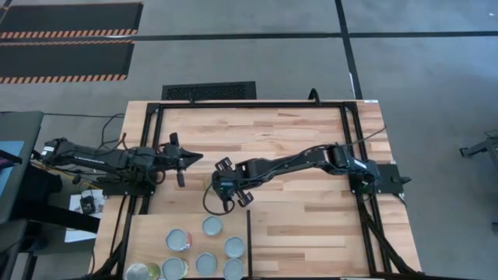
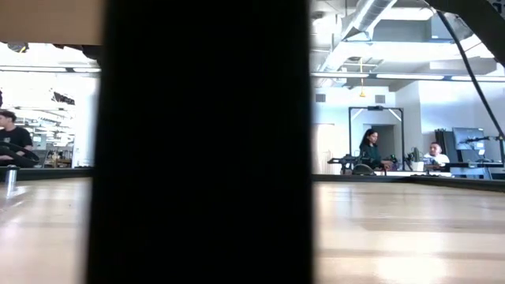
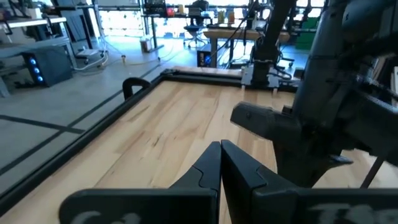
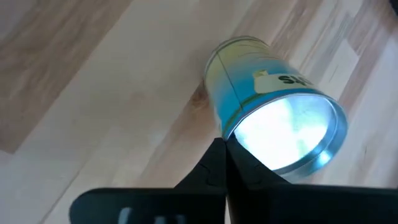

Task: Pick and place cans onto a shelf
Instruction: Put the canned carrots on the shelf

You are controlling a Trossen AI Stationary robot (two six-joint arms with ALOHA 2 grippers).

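Note:
A can with a yellow-green label and a silvery top (image 4: 273, 118) lies on its side on the plank tabletop; in the high view (image 1: 208, 185) it is only partly seen beside my right gripper. My right gripper (image 4: 221, 149) is shut, its tips at the can's top rim, near the table's middle (image 1: 222, 190). My left gripper (image 3: 220, 149) is shut and empty above the table's left part (image 1: 191, 159). The pale shelf panel (image 1: 148, 233) lies at the near left with several cans standing on it, such as one at its far edge (image 1: 212, 225). My right gripper's shut fingertips (image 4: 214, 155) come from above, slanting down, at the near side of the can's top rim (image 4: 231, 135). I cannot tell whether they touch the rim. The can lies on its side on the table.
A thin dark divider (image 1: 248, 245) stands on the shelf's right edge. A black frame (image 1: 249, 103) runs round the table's far and side edges. A broad dark shape (image 2: 197, 142) blocks the middle of the low view. People sit in the room beyond (image 2: 371, 150).

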